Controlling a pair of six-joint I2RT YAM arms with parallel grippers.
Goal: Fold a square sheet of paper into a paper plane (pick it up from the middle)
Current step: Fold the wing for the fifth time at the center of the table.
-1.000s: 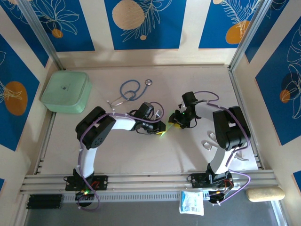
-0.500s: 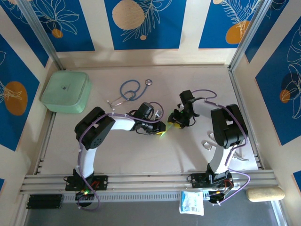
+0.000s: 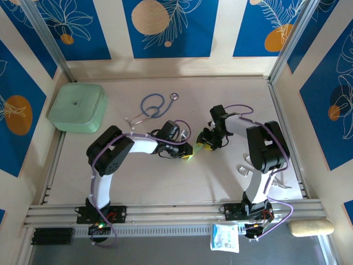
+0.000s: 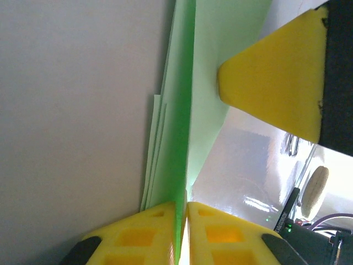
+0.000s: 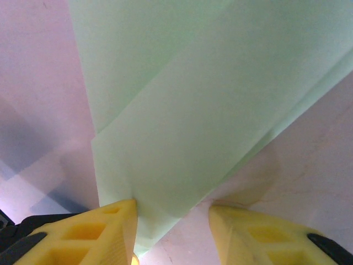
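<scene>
There is one green paper (image 3: 189,156), and it sits near the middle of the counter (image 3: 165,182), between the two tools. The paper is folded, with thin layers showing along one edge. The left tool (image 4: 182,208) is pinched tight on the paper's edge, with its two yellow fingers (image 4: 132,232) pressed together on it. The right tool (image 5: 172,210) is partly open, and a corner of the paper pokes into the gap between its fingers. One of the right tool's yellow fingers also shows just beside the paper in the left wrist view. Each of the two arms bends in from the near edge, and the two tools almost meet. One mint-green box (image 3: 77,107) sits in the far left corner, well apart from the paper. One blue stethoscope (image 3: 153,106) lies near the far edge, just behind the left arm. Some small silver things (image 3: 244,167) lie near the right edge by the right arm, and I cannot tell what they are. Past the near edge there is one small packet (image 3: 225,237) and one pale lump (image 3: 310,226). Nothing lies between the paper and the tools.
</scene>
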